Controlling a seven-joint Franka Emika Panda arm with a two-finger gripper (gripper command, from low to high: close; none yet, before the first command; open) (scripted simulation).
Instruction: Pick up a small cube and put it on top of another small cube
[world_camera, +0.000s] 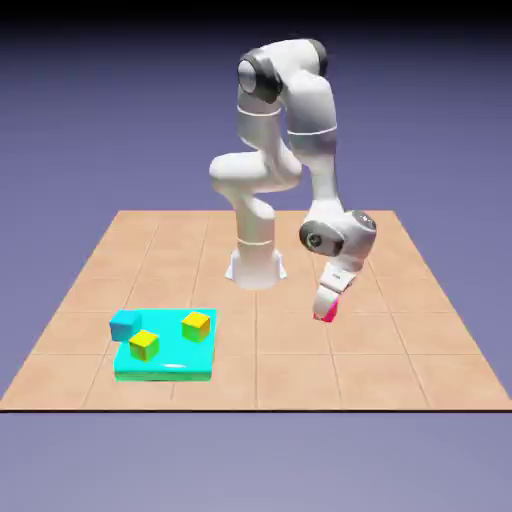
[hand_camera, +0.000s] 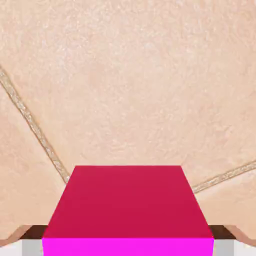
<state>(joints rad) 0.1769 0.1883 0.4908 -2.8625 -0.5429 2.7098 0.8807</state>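
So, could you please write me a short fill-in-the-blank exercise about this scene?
1. The gripper is shut on the small ____ cube.
2. The flat turquoise slab carries two ____-topped cubes.
3. The plain cyan cube sits at the slab's corner toward the exterior view's ____.

Missing words: magenta-pink; yellow; left

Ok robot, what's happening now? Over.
Tool shut on magenta-pink cube, low over the tiled table. Yellow-topped cubes sit far aside. Nothing blocking.

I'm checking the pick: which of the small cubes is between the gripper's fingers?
The small magenta-pink cube, just above the bare tiles at the exterior view's right, with the gripper shut on it. The two yellow-topped cubes and the cyan cube sit apart, at the left.
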